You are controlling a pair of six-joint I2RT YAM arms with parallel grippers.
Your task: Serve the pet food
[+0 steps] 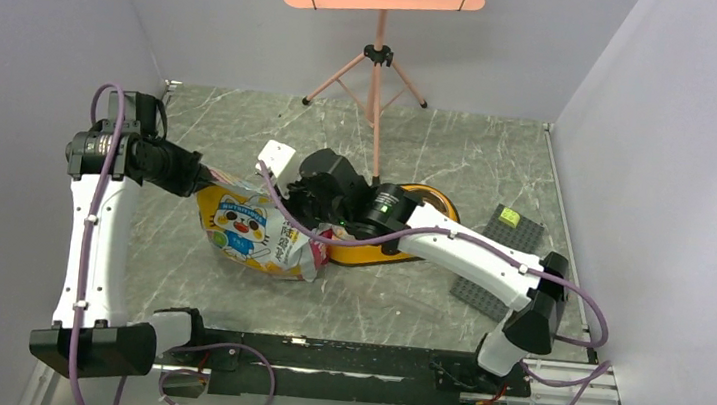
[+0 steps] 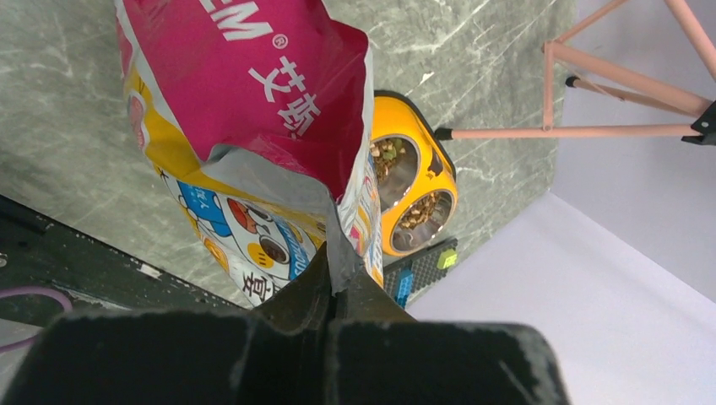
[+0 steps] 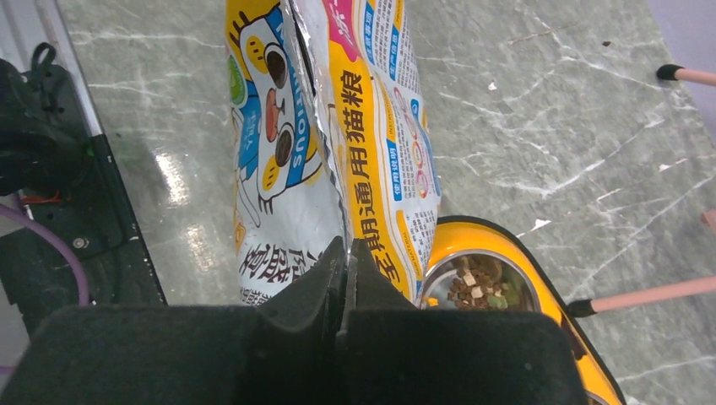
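Observation:
A crinkly white-and-yellow pet food bag [image 1: 246, 231] with cartoon print is held just above the table between both arms. My left gripper [image 1: 201, 183] is shut on one end of it; the left wrist view shows the jaws [image 2: 338, 283] pinching a silver fold below the magenta band [image 2: 253, 76]. My right gripper [image 1: 319, 206] is shut on the other end, its jaws [image 3: 346, 253] clamped on the bag's seam. Brown kibble [image 3: 477, 283] lies in a steel bowl of the yellow feeder [image 3: 460, 236]. In the left wrist view, kibble [image 2: 420, 211] sits in both bowls.
The yellow feeder [image 1: 435, 203] lies partly under my right arm. A grey studded baseplate [image 1: 499, 263] with a green brick [image 1: 509, 216] lies to the right. A pink tripod stand [image 1: 377, 64] rises behind. Walls close in on three sides, and a black rail [image 1: 318, 354] runs along the near edge.

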